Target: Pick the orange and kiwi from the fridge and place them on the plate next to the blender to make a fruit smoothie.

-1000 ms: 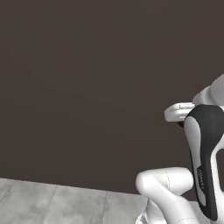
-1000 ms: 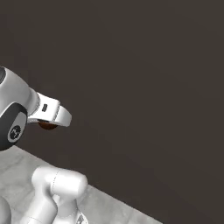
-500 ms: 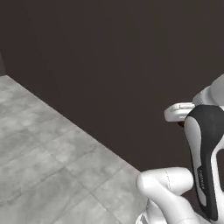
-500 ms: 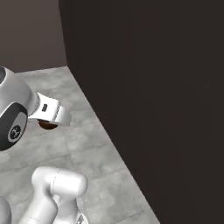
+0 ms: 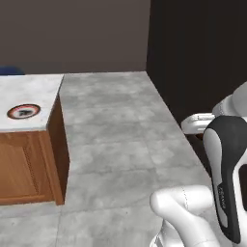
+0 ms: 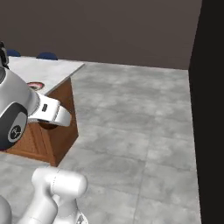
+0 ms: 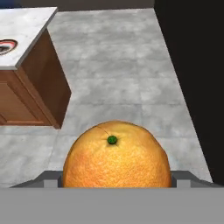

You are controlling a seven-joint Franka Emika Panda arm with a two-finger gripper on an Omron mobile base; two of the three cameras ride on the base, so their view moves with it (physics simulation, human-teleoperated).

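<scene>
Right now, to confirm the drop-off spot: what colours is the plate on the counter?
The plate has a dark rim, reddish ring and pale centre, clearest in the left base view.

Orange (image 7: 117, 159) dimpled orange-yellow; plate (image 5: 23, 111) red-ringed.

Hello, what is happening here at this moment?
The robot holds the orange in its gripper, above the grey floor. A wooden counter with a pale stone top stands ahead on the left, and the plate lies on it with nothing on it. The orange is not yet placed there.
</scene>
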